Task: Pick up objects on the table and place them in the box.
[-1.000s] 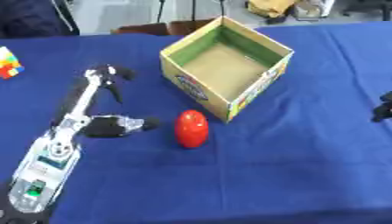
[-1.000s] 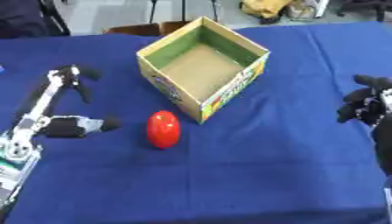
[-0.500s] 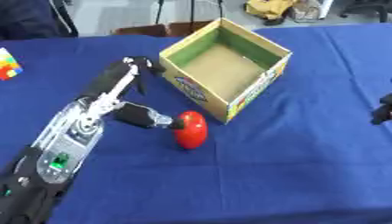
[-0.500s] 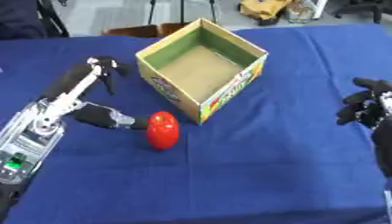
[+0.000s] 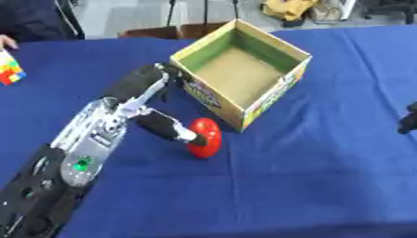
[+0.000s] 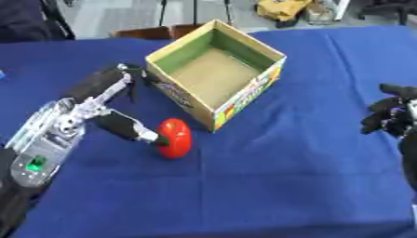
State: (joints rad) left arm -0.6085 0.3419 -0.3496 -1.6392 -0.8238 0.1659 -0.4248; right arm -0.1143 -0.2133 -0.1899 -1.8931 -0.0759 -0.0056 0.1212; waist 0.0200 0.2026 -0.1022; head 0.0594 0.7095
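Step in hand: the reach/grasp. The left hand is at the red egg-shaped object, which stands upright on the blue table just beside the near corner of the cardboard box. The thumb tip touches the object's left side; the other fingers extend up past it toward the box's left wall, not wrapped round anything. So the hand is spread wide w/ only the thumb on the object, and no grip yet as far as I can judge. The box is empty, open top up.

Next move, by my reading: bring the fingers round the far side of the object so thumb + fingers oppose, close, lift clear of the box rim, carry over the opening and release. Risk: the object sits close to the box corner, so there's little room for the fingers between them, and a nudge from the thumb alone could roll or tip it.

View diffs: the right eye view shows the right hand idle at the right edge, fingers curled, holding nothing; the left eye view catches only a dark sliver of it. The left eye view alone shows a multicoloured cube at the far left edge, well apart from the object.
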